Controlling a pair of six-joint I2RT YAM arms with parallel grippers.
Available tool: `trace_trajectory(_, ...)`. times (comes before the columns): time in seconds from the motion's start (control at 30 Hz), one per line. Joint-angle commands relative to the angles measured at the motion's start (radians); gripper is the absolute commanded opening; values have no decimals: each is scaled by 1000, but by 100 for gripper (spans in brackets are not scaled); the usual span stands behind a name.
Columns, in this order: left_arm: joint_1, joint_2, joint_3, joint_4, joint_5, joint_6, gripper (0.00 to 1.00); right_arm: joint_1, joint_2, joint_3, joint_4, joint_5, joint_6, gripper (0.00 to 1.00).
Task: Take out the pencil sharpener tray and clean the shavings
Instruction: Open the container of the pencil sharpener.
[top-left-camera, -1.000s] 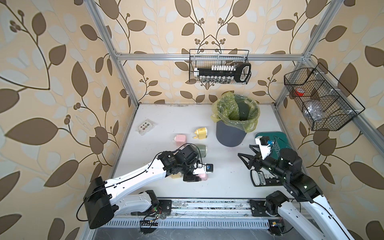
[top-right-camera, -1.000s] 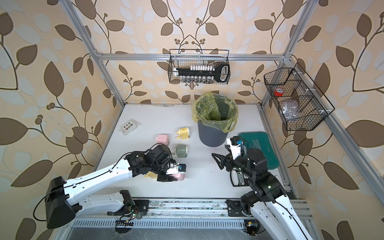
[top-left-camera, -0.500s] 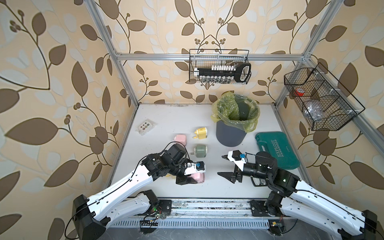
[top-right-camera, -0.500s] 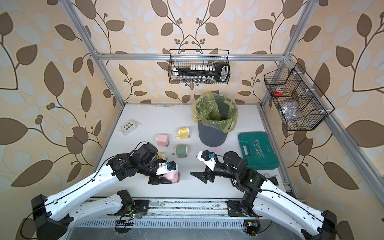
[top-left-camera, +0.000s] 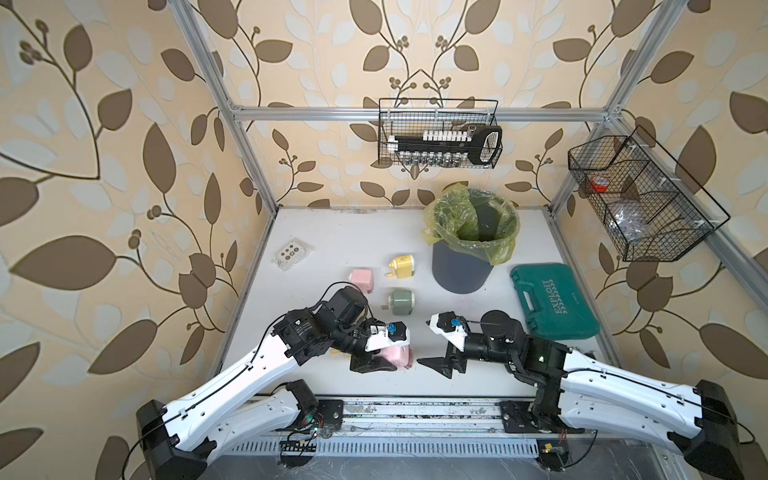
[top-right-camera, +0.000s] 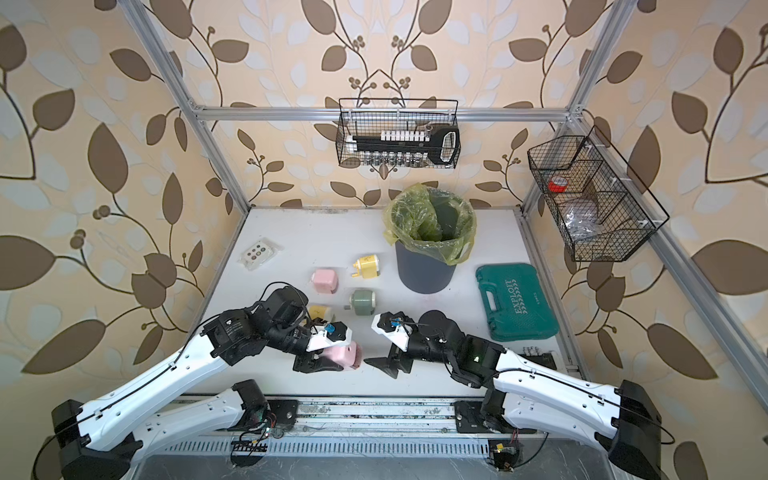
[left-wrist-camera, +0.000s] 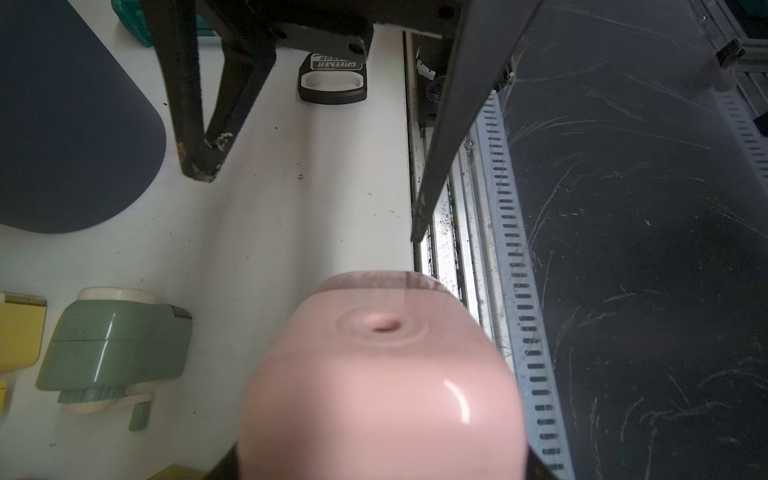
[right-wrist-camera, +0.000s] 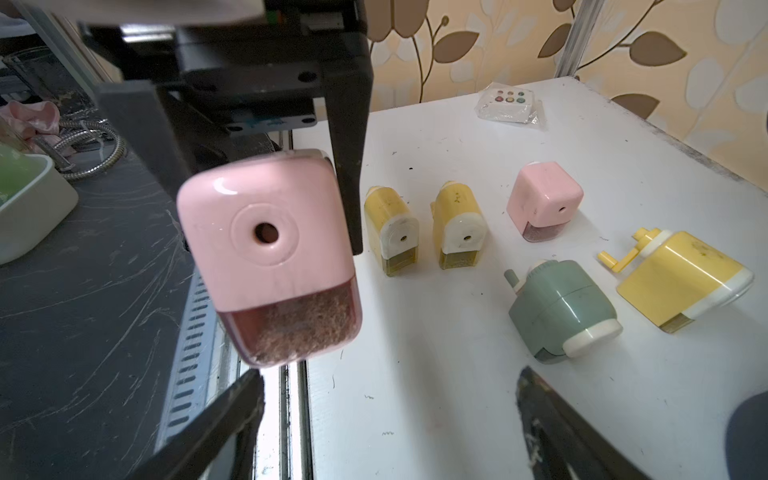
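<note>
Right gripper (right-wrist-camera: 390, 374) swings from green case (top-left-camera: 555, 301) to face pink sharpener (right-wrist-camera: 266, 249), jaws wide, empty | left gripper (top-left-camera: 388, 359) clamps it | tray (right-wrist-camera: 295, 332) apparently seated, shavings (right-wrist-camera: 307, 316) inside

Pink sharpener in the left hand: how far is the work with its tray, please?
Done: the left hand holds the pink sharpener clear of the table. In hand: the open right hand faces its front, apart from it. Left: the tray sits inside, not yet pulled out, with the shavings filling it; emptying them into the lined bin remains.
</note>
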Motion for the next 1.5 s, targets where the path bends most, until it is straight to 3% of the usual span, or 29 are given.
trace_trajectory(0.0, 11, -18, 47, 28, 56, -5, 0, 5, 20, 3, 54, -42, 0, 82)
trace_trajectory(0.37, 45, 29, 73, 17, 92, 36, 0, 4, 67, 44, 39, -136, -37, 80)
trace_trajectory(0.53, 137, 88, 83, 17, 157, 100, 0, -11, 71, 73, -3, -114, -107, 80)
trace_trajectory(0.63, 227, 139, 96, 17, 236, 155, 0, -67, 83, 111, -50, -180, -154, 85)
trace_trajectory(0.87, 301, 261, 101, 109, 310, 207, 0, -283, 146, 169, -65, -380, -169, 88)
trace_trajectory(1.03, 312, 307, 81, 158, 325, 217, 0, -298, 223, 229, -151, -454, -178, 95)
trace_trajectory(1.47, 314, 296, 47, 191, 340, 224, 0, -279, 218, 120, 54, -454, -53, 89)
